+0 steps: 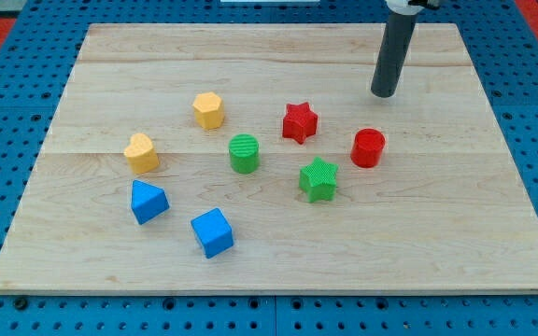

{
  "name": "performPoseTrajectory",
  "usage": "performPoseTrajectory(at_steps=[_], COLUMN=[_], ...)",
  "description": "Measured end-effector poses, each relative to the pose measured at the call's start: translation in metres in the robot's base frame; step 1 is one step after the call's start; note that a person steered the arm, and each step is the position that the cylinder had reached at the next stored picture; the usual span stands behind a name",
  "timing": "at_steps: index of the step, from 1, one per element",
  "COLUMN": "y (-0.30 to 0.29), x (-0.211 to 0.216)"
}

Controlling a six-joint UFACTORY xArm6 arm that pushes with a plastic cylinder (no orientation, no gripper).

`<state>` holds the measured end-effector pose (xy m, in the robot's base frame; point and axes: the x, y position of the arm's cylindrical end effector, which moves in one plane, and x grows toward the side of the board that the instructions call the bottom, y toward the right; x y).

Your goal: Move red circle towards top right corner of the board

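Observation:
The red circle (368, 147) is a short red cylinder standing right of the board's middle. My tip (382, 95) is the lower end of a dark rod coming down from the view's top. It stands above the red circle in the view and slightly to its right, apart from it by a clear gap. The board's top right corner (456, 28) lies further up and to the right of my tip.
A red star (299, 122) lies left of the red circle and a green star (318, 180) below and left of it. A green cylinder (244, 153), a yellow hexagon (209, 110), a yellow block (141, 152), a blue triangle-like block (148, 202) and a blue cube (213, 232) lie further left.

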<state>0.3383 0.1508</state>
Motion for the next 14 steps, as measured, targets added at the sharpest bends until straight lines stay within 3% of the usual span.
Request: performPoseTrajectory(at_steps=[2,5,6,9,10,11,12,14], y=[0.013,0.02,-0.026,-0.042,-0.055,0.007,0.026,0.027], x=[0.001,0.123,0.147,-0.019,-0.056,-0.084,-0.089,0.103])
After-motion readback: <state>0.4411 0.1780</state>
